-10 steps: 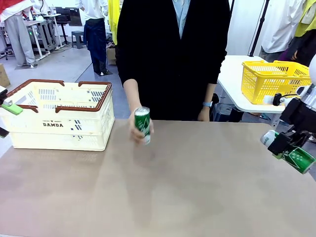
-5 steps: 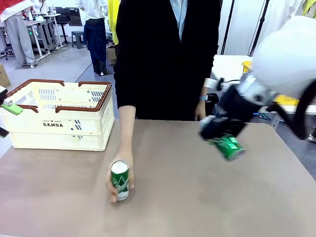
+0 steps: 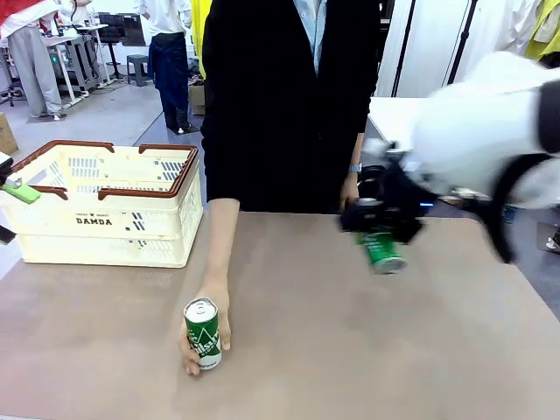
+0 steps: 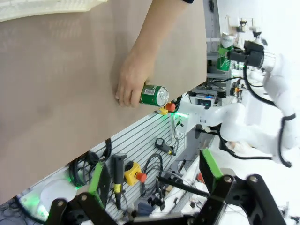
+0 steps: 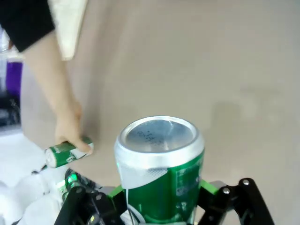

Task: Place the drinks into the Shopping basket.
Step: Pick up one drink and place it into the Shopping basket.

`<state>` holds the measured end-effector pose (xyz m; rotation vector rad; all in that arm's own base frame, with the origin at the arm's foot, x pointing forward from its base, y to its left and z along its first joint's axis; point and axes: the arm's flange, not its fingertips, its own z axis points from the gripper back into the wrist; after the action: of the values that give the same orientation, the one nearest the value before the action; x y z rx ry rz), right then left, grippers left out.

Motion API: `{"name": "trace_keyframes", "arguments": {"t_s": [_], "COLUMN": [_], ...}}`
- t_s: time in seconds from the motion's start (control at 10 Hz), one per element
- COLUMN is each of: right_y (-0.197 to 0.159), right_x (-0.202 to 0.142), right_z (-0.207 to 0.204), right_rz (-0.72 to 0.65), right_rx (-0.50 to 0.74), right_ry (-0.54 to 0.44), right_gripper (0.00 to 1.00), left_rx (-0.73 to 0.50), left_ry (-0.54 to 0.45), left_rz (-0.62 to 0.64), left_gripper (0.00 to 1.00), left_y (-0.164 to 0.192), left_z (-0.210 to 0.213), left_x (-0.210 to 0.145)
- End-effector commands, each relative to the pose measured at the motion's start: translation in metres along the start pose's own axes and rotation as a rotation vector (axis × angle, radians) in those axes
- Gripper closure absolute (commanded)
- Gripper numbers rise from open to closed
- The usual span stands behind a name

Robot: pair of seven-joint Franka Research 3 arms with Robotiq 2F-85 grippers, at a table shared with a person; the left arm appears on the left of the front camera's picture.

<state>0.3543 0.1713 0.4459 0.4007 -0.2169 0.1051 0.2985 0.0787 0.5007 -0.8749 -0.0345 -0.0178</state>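
My right gripper [image 3: 380,229] is shut on a green drink can [image 3: 382,251] and holds it tilted above the table, right of centre. From the right wrist view that can [image 5: 161,164] stands between the gripper's [image 5: 159,199] fingers, silver bottom facing the camera. A person's hand [image 3: 213,308] holds a second green can [image 3: 203,333] upright on the near-left table. The left wrist view shows this can [image 4: 153,95] in the hand, far beyond my open left gripper [image 4: 152,178]. The cream Shopping basket [image 3: 105,219] with its brown rim stands at the far left, and a green pad [image 3: 19,192] of the left gripper sits beside it.
The person in black [image 3: 289,96] stands at the far edge, one arm stretched onto the table. A white side table [image 3: 394,122] lies behind my right arm. Bare tabletop [image 3: 350,350] spreads across the middle and near right.
My right arm swung in from the right edge to over the table, carrying its can. The person's hand brought the other can from the far middle down to the near left.
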Motion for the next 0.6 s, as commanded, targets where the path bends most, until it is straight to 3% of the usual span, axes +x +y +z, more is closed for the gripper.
{"name": "trace_keyframes", "arguments": {"t_s": [0.0, 0.2, 0.5], "right_y": [-0.095, -0.16, -0.182], "right_x": [-0.057, -0.1, -0.115], "right_z": [0.068, 0.082, 0.076], "right_rz": [-0.239, -0.479, -0.571], "right_rx": [-0.061, 0.006, 0.053], "right_ry": [-0.061, -0.061, -0.072], "right_gripper": [1.0, 1.0, 1.0], "left_rx": [-0.012, -0.012, -0.012], "left_ry": [0.0, 0.0, 0.0], "left_rz": [0.0, 0.0, 0.0], "left_gripper": [0.0, 0.0, 0.0], "left_y": [-0.001, -0.001, -0.001], "left_z": [0.0, 0.0, 0.0], "left_x": [-0.002, -0.002, -0.002]}}
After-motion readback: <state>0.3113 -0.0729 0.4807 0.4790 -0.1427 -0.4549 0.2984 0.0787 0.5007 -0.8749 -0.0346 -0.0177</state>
